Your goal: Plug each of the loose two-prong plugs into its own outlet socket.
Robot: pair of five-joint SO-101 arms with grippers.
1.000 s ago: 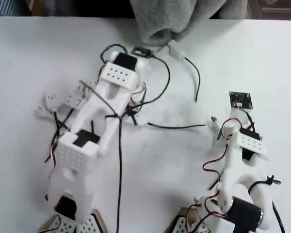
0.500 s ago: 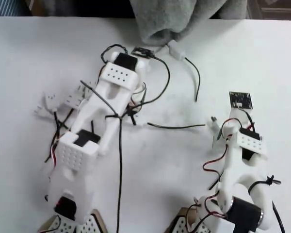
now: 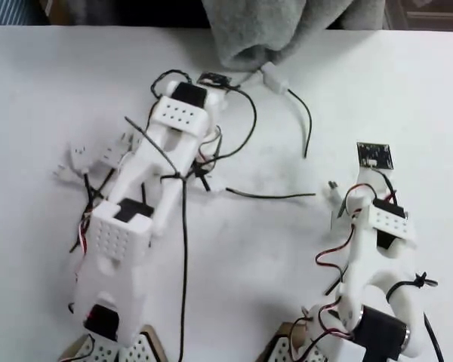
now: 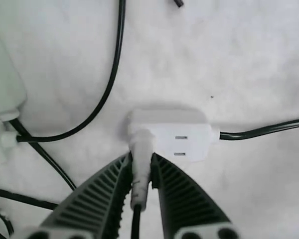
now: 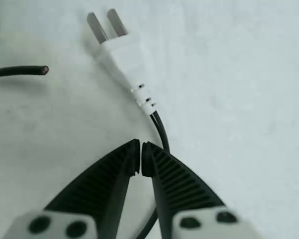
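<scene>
Two white plastic arms sit side by side on the white counter (image 3: 408,90). The left arm (image 3: 136,196) stretches out toward the far edge, and the right arm (image 3: 370,249) is folded in close to its base.

The left claw (image 4: 140,160) is closed tight on a small white two-prong plug (image 4: 141,147), w/ one ribbed black finger on each side of the plug body. The plug's front end butts against one end of a white rectangular outlet socket block (image 4: 182,130) lying flat on the counter. Its prongs are hidden, so can't tell how deep it sits. A pair of slots (image 4: 178,146) shows on the block's side face, and a black cord (image 4: 264,130) leaves the block's other end.

The right claw (image 5: 140,152) is pinched shut w/ nothing btwn the tips. Just past the tips a second white two-prong plug (image 5: 120,52) lies flat on the counter, metal prongs pointing away. Its black cable (image 5: 159,127) runs back beside one finger. The cut end of another black wire (image 5: 20,71) lies near this plug, not touching it.

A grey cloth (image 3: 272,30) is bunched at the counter's far edge.
</scene>
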